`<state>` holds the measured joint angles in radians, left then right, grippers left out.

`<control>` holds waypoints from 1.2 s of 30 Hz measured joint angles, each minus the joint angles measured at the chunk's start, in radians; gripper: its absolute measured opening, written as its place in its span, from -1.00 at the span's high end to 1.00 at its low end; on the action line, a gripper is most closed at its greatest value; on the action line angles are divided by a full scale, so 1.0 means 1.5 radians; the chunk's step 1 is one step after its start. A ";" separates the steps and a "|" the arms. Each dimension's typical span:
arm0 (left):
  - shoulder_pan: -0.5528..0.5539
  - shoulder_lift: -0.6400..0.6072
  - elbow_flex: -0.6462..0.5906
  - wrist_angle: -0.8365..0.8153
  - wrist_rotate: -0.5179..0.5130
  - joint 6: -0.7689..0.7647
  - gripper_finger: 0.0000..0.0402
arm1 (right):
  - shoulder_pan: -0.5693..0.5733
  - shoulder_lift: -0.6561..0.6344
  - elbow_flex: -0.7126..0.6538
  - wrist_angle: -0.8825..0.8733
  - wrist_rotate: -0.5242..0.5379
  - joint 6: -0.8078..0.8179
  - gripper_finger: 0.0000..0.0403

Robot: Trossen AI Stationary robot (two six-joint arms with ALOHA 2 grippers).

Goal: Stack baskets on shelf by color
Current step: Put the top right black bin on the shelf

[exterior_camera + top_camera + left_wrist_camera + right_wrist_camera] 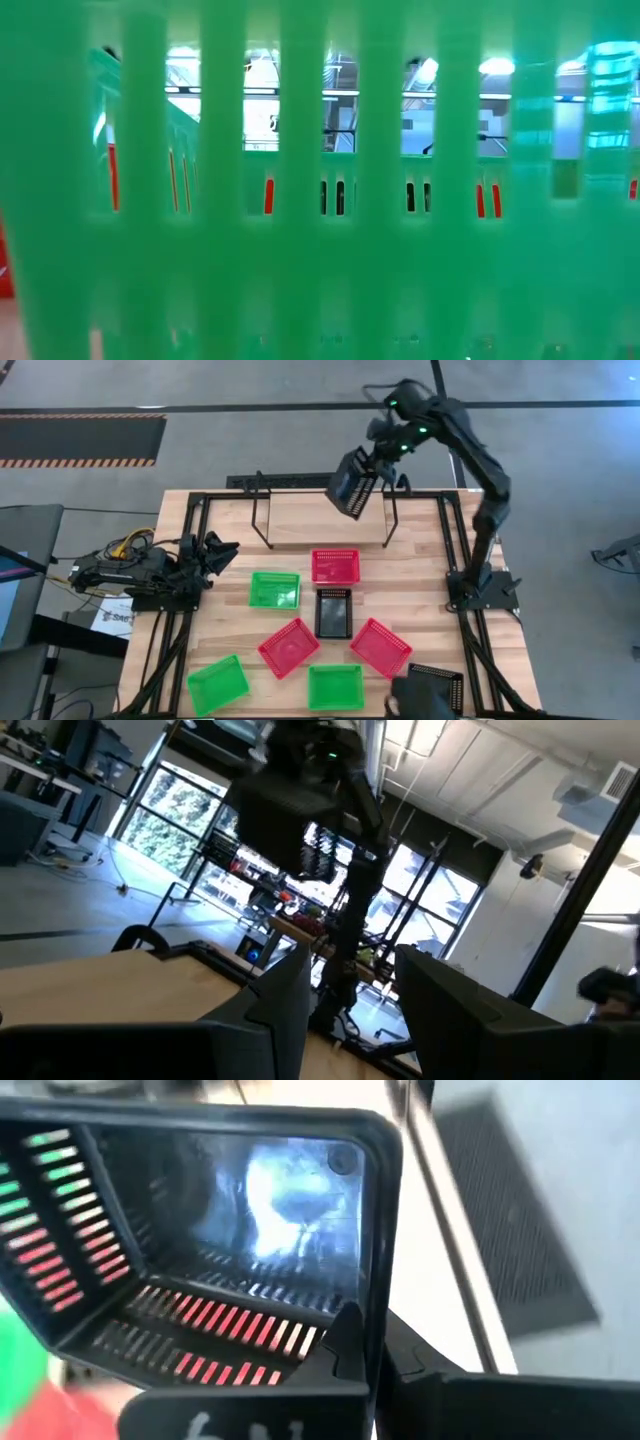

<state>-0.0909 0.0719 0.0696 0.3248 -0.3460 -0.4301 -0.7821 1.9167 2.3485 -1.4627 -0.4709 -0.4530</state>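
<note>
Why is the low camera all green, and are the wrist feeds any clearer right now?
Low view: a bright green plastic mesh basket sits right against the lens, its slats blurred; only slivers of the room show through.
Right wrist view: the black plastic mesh basket held by the right gripper fills the frame, with white glare on its base.
Left wrist view: tilted and soft.

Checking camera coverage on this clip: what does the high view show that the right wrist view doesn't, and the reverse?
Only the high view: the whole table, the bare shelf, the left hand parked open at the table's left edge, and the baskets lying loose: three green, three red, two black. Only the right wrist view: the held basket's inside close up, and the right hand shut on its rim. Both: the black basket the right hand carries tilted above the shelf's right end.
</note>
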 joint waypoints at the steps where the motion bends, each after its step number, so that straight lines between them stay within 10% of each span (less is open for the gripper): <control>1: 0.000 0.000 0.000 -0.002 -0.002 0.000 0.33 | -0.006 0.023 -0.001 -0.016 0.001 -0.023 0.98; 17: 0.000 0.000 0.000 -0.007 -0.003 0.000 0.33 | 0.009 0.271 -0.001 -0.034 0.185 -0.140 0.99; 36: 0.000 0.000 0.000 -0.073 0.018 -0.017 0.33 | 0.016 0.283 -0.084 -0.051 0.324 -0.153 0.99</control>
<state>-0.0906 0.0719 0.0696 0.2148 -0.3191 -0.4561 -0.7581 2.3405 2.2219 -1.5399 0.0155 -0.6819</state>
